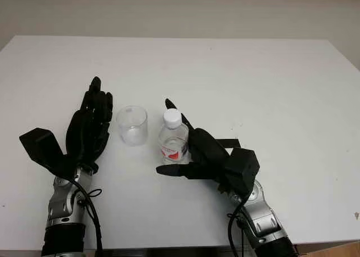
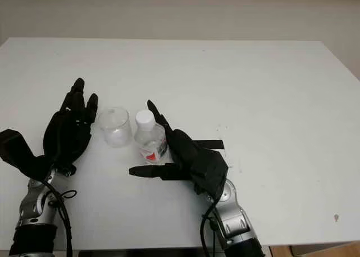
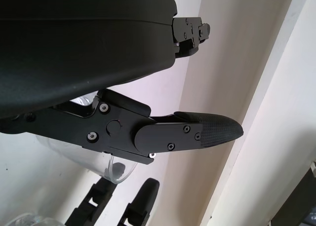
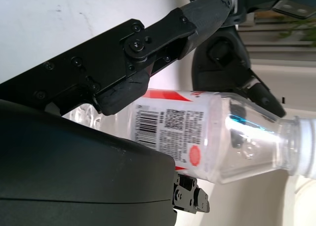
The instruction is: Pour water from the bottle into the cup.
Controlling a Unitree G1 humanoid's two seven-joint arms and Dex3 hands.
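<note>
- Left eye view: a white table (image 1: 270, 82) carries a clear cup (image 1: 132, 125) and, just to its right, a small clear water bottle (image 1: 172, 140) standing upright, with a white cap (image 1: 172, 117) and a red-and-white label.
- The cup and bottle stand close together but apart, near the table's front centre.
- Right hand (image 1: 197, 153): positioned around the bottle, one finger running up behind it and another reaching across in front of its base. The hand is not closed on the bottle; the fingers are extended.
- Right wrist view: the bottle (image 4: 207, 137) lies between the black fingers (image 4: 163, 33) and the palm shell; whether they touch it cannot be told.
- Left hand (image 1: 90, 127): open, just left of the cup, holding nothing.
- Left wrist view: the cup's rim (image 3: 116, 169) shows past a finger (image 3: 197, 132).
</note>
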